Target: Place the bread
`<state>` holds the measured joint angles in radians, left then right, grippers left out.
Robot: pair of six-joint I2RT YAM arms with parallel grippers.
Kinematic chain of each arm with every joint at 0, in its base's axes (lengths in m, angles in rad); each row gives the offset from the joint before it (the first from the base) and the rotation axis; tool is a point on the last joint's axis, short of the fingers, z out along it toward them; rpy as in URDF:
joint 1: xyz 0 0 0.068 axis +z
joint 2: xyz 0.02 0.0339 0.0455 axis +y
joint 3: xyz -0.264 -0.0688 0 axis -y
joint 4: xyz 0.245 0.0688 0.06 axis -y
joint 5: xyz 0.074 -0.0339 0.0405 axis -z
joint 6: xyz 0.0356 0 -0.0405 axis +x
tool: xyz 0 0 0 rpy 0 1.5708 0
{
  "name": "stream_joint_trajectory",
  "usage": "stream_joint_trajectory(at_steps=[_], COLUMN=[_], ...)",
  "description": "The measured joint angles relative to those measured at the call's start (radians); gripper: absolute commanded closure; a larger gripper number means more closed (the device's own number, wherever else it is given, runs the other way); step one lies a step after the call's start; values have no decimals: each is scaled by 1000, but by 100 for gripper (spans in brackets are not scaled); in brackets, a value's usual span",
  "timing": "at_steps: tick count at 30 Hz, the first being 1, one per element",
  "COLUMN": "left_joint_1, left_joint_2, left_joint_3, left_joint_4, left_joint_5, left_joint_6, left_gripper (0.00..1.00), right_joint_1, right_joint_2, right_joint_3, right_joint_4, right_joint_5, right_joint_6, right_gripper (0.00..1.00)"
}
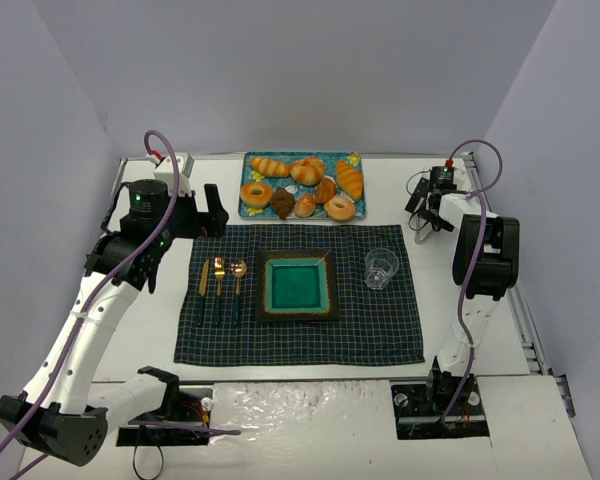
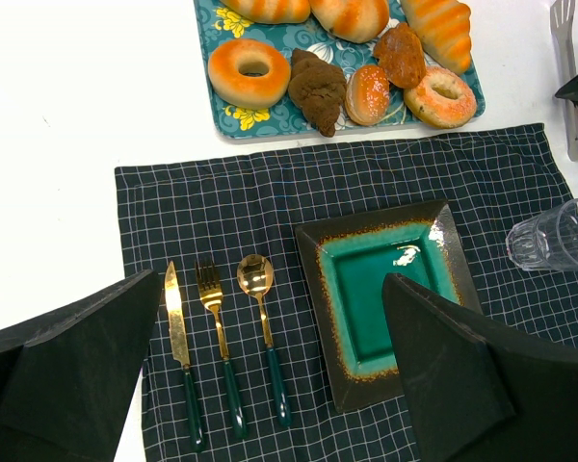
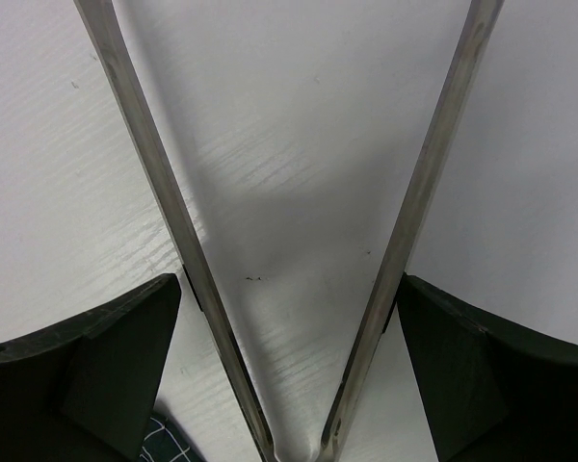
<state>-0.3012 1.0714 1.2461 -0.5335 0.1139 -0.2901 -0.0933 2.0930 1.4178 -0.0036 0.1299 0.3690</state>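
Note:
The bread [image 1: 350, 179] is a golden-orange ridged roll at the right end of the blue pastry tray [image 1: 248, 212] at the back of the table; it also shows in the left wrist view [image 2: 443, 27]. My left gripper [image 1: 214, 214] is open and empty, up over the left back part of the dark checked placemat [image 1: 300, 345], left of the tray; its fingers stand wide apart [image 2: 289, 385]. My right gripper [image 1: 425, 212] is right of the tray and is shut on metal tongs [image 3: 173, 212], whose two arms spread in a V between my fingers [image 3: 289, 289].
The tray also holds a paler striped long roll [image 1: 270, 166], ring doughnuts [image 1: 256, 193] and smaller pastries. On the placemat are a green square plate [image 1: 298, 285], a clear glass [image 1: 381, 268], and a knife, fork and spoon [image 1: 220, 285]. Walls close the back and sides.

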Motion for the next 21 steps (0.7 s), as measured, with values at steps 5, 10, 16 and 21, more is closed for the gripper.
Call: stream_joint_trajectory(at_steps=[5,10,16,21], left_joint_1=[0,0,0,0], left_joint_2=[0,0,0,0], left_joint_3=[0,0,0,0], left_joint_4=[0,0,0,0], left_joint_5=[0,0,0,0], left_joint_6=[0,0,0,0], left_gripper=[3,3,3,3], right_joint_1=[0,0,0,0], right_joint_2=[0,0,-1,-15], right_joint_3=[0,-1,-12,-35], right_joint_4=[0,1,15,29], right_joint_5=[0,0,3,10], right_joint_6=[3,12,18,21], right_gripper=[23,49,58,58])
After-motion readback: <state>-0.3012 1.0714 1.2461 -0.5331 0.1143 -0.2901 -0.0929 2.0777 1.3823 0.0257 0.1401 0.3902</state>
